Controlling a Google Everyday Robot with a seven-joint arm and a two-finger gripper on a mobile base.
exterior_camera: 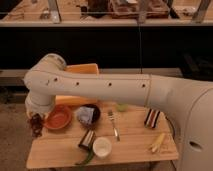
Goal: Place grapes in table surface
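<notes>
Tan wooden planks make up the table surface (135, 142), and nearest the camera on it sit a small white cup (102, 147), a green vegetable (86, 159) poking out beside it, and a dark striped block (87, 139) just behind. A yellowish item (157, 142) lies toward the right edge, with another striped block (152, 117) a bit further back.

The part that matters is over at the left edge. The grapes (35, 123), a dark reddish-purple bunch, hang with the long axis roughly vertical, right at the left end of the table and just beside the orange bowl (58, 117). The gripper (35, 116) seems to be directly above them, tucked under the big white arm (90, 85), so the bunch looks pinched and dangling below it. The fingers are still clamped, not loosening.

So the judgement: the bunch looks like it's at or slightly past the table's left edge, and bare wood lies to its right and toward the camera. A release probably wants a small shift inward first, or the bunch could roll off.

Further back there's a fork (114, 125), a dark bowl (88, 115) and the yellow tub (80, 82) behind the arm.
</notes>
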